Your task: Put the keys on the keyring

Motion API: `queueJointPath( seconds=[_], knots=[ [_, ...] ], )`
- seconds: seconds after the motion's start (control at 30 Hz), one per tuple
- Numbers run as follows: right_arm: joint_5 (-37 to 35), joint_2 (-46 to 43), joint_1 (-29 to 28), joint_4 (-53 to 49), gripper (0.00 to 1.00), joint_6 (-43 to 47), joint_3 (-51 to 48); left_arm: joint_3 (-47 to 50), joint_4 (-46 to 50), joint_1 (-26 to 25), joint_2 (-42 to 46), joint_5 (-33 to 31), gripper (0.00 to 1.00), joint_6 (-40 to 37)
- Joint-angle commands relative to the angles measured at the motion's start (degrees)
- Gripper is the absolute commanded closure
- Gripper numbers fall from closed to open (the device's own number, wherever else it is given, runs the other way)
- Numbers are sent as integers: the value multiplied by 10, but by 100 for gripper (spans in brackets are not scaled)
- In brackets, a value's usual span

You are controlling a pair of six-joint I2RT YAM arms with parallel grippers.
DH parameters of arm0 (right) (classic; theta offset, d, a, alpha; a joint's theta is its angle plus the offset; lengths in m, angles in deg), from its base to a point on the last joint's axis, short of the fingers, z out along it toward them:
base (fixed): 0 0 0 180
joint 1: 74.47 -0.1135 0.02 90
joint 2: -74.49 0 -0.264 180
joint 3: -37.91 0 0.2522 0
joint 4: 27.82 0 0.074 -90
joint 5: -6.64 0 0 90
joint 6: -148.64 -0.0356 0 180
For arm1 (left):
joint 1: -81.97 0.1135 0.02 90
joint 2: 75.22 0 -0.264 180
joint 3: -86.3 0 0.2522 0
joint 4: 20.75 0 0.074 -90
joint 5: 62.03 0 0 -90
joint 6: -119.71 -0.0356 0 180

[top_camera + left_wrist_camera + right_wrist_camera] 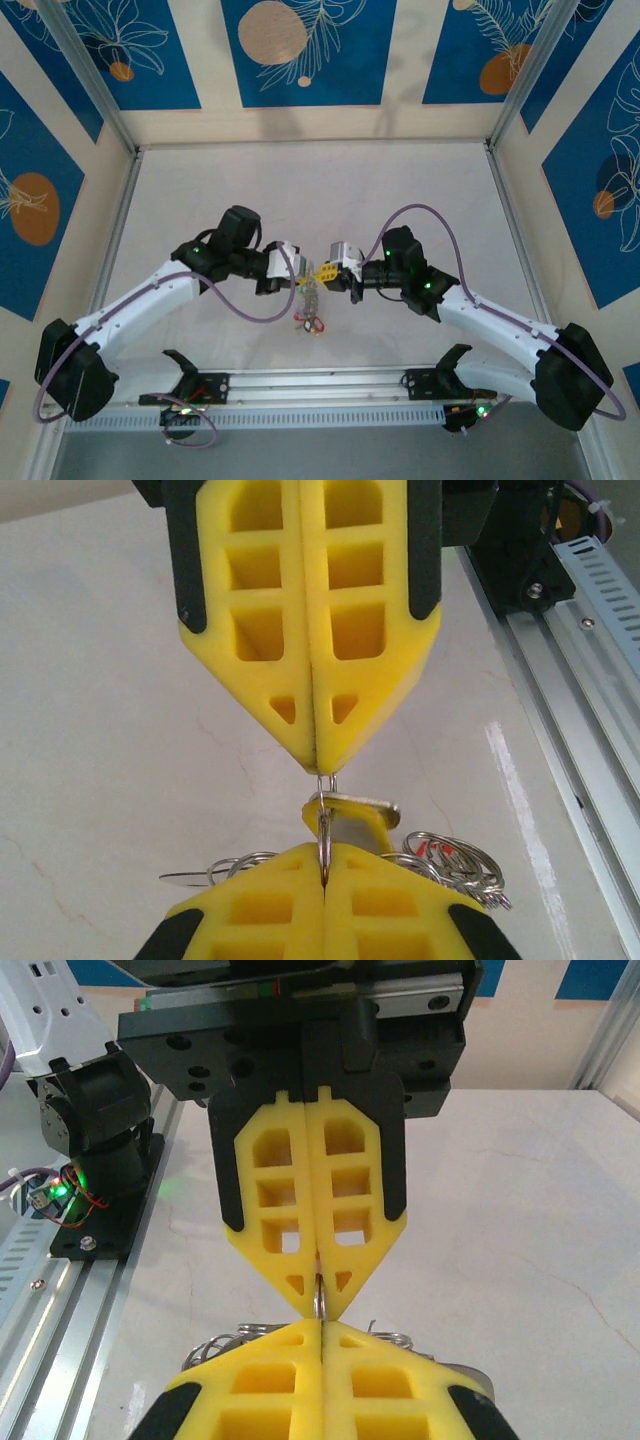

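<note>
Left gripper (pixel 323 880) and right gripper (pixel 320 1332) meet tip to tip over the table (pixel 420 200), both sets of jaws clamped on the keyring (pixel 325 825) wire. Keys (pixel 312 314) bunch below it. I judge threading well along; can't tell if any remain loose.

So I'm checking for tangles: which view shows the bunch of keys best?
The left wrist view: the keys sit close and sharp, red tag visible, just past the left gripper pinching the keyring. The right wrist view catches a few metal loops poking past the right gripper; the top view makes them a small blurred cluster.
</note>
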Motion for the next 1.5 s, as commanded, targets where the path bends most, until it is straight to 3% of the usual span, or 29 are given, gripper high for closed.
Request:
queueJointPath(
  seconds=[0.0,0.33,1.07,1.47],
  knots=[
    [20,1,-2,4,100,-14,-12,18,-65,7,31,34,100,15],
    [8,31,-18,17,100,-28,-11,33,-102,5,41,67,100,18],
    [-24,28,-18,-12,100,-16,-26,30,-87,5,53,64,100,6],
    [-24,5,-13,48,100,-38,-42,27,-66,5,45,77,100,-16]
  ],
)
